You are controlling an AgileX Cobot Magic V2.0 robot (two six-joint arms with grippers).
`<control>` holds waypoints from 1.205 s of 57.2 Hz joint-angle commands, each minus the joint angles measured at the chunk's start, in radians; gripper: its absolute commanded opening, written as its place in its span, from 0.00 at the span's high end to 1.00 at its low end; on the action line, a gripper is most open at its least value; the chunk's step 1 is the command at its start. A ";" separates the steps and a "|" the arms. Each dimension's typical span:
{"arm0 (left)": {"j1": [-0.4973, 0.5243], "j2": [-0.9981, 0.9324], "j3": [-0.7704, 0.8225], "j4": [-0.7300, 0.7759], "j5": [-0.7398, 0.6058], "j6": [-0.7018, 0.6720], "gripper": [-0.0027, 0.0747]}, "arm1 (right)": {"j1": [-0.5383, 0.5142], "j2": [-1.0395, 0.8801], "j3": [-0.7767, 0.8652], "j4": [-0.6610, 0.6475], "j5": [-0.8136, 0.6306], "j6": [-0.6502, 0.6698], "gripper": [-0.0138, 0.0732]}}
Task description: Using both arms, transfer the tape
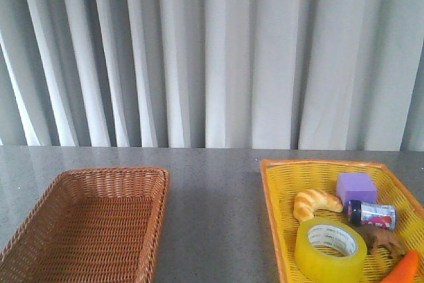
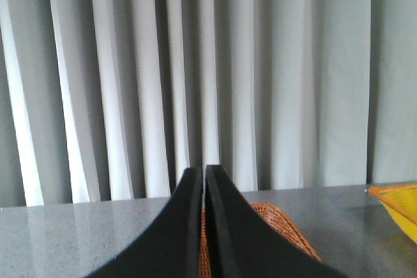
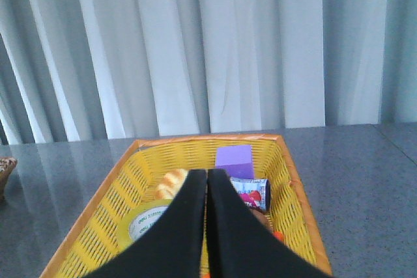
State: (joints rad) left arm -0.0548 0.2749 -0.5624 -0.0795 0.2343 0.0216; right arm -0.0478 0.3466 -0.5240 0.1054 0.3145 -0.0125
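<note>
The tape (image 1: 330, 250), a wide yellow roll with a white printed core, lies flat in the yellow basket (image 1: 275, 203) at the front right of the table. In the right wrist view the tape (image 3: 143, 221) shows partly behind my right gripper (image 3: 207, 175), which hovers above the basket, shut and holding nothing. My left gripper (image 2: 204, 170) is shut and empty too, above the brown wicker basket (image 2: 280, 222). Neither arm appears in the front view.
The brown wicker basket (image 1: 93, 223) sits at the front left. Beside the tape lie a croissant (image 1: 315, 203), a purple block (image 1: 356, 186), a small printed can (image 1: 371, 214), a brown toy (image 1: 385, 240) and an orange item (image 1: 402, 271). Grey curtains hang behind the table.
</note>
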 commanded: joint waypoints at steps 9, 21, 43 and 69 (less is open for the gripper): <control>0.003 0.235 -0.160 0.003 0.141 0.052 0.97 | -0.006 0.185 -0.133 -0.017 0.123 -0.062 0.85; 0.003 0.344 -0.159 -0.005 0.299 0.049 0.97 | -0.006 0.260 -0.131 -0.010 0.282 -0.049 0.85; 0.003 0.441 -0.159 -0.005 0.313 0.013 0.87 | -0.006 0.271 -0.131 -0.013 0.257 -0.066 0.72; 0.003 0.456 -0.159 -0.008 0.271 0.015 0.23 | -0.006 0.271 -0.131 -0.006 0.235 -0.082 0.16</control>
State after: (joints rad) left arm -0.0548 0.7305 -0.6879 -0.0761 0.5769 0.0466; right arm -0.0478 0.6089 -0.6240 0.0940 0.6285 -0.0827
